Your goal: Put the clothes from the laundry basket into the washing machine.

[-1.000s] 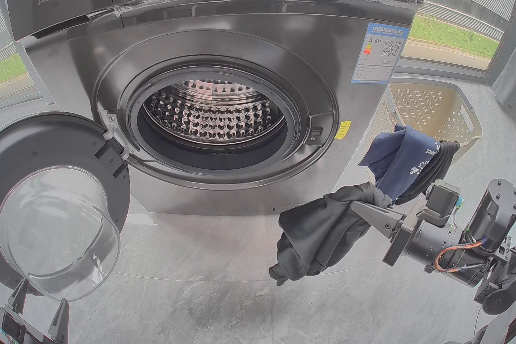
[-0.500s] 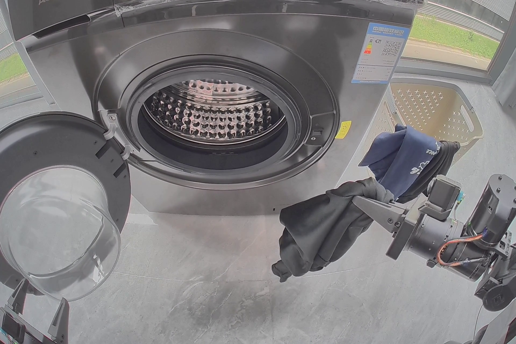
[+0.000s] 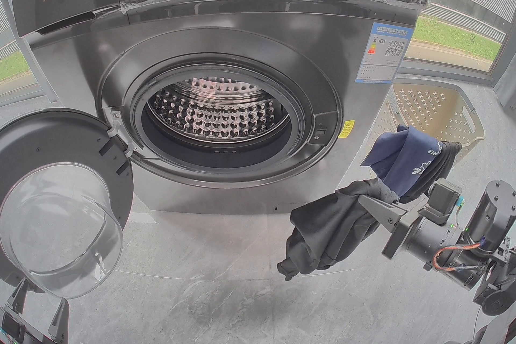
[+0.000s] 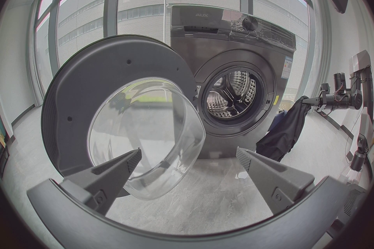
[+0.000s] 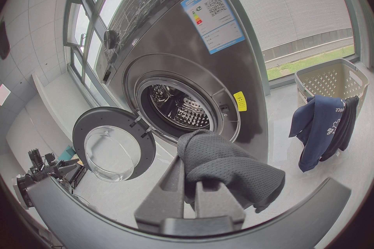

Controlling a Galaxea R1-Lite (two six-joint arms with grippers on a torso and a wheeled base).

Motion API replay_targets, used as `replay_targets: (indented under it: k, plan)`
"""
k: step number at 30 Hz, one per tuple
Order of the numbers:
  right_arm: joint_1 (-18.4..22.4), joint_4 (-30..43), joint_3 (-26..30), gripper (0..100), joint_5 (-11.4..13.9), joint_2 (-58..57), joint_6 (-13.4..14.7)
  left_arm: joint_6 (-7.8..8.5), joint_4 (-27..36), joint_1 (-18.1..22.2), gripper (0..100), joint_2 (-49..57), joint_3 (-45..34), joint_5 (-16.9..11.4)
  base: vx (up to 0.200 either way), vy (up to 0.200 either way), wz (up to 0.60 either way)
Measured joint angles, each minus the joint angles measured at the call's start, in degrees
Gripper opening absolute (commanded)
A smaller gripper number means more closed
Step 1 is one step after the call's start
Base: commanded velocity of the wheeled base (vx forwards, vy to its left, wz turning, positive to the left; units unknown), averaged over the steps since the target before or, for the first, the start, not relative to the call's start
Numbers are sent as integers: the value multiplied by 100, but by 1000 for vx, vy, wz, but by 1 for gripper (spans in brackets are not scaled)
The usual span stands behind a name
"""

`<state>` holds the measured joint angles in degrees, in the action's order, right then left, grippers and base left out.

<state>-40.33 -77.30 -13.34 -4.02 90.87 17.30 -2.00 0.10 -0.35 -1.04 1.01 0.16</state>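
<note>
Front-loading washing machine (image 3: 226, 38) with its round door (image 3: 54, 146) swung fully open to the machine's left side, exposing the steel drum (image 3: 217, 111). A beige perforated laundry basket (image 3: 430, 108) stands on the floor just beside the machine's right side; a blue garment (image 3: 403, 159) and a black garment (image 3: 445, 159) hang over the basket's front rim. A dark grey garment (image 3: 328, 229) hangs in front of the machine's lower right corner, clear of the floor and outside the drum opening, gripped at its upper end by the closed right end effector (image 3: 368, 201). The left end effector (image 4: 187, 152), fingers spread apart and holding nothing, sits low in front of the machine's open door.
</note>
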Motion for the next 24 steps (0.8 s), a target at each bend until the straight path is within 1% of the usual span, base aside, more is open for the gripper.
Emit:
replay_targets:
  k: [2, 3, 4, 10, 13, 16, 19, 21, 24]
  plan:
    - [-178, -2, -17, 0, -238, 11, -33, 1, 0, 0, 100, 2, 0, 0, 0, 200, 0]
    - [-236, -10, -28, 0, -306, 12, -46, 1, -2, 0, 100, 2, 0, -2, 0, 200, 0]
    - [-284, -16, -41, 0, -352, 17, -63, 1, 0, 5, 100, 2, 0, 0, 0, 0, 0]
    - [-545, -40, -72, 0, -405, 34, -105, 12, 0, 0, 100, 0, 0, -2, 0, 0, 0]
    - [-656, -49, -105, 0, -539, 89, -173, 30, -2, 5, 100, 0, 0, 0, 0, 0, 0]
    - [-727, -87, -260, 0, -809, 218, -268, 50, -12, 5, 100, 0, 0, 0, 0, 0, 0]
    - [-798, -104, -505, 0, -994, 340, -296, 88, -10, 9, 100, 0, 0, -9, 0, 0, 0]
    - [-835, -108, -629, 0, -1056, 419, -305, 105, -10, 9, 100, 0, 0, -11, 0, 0, 0]
    - [-881, -108, -848, 0, -1075, 538, -313, 157, -10, 15, 100, 0, 0, -18, 0, 0, 0]
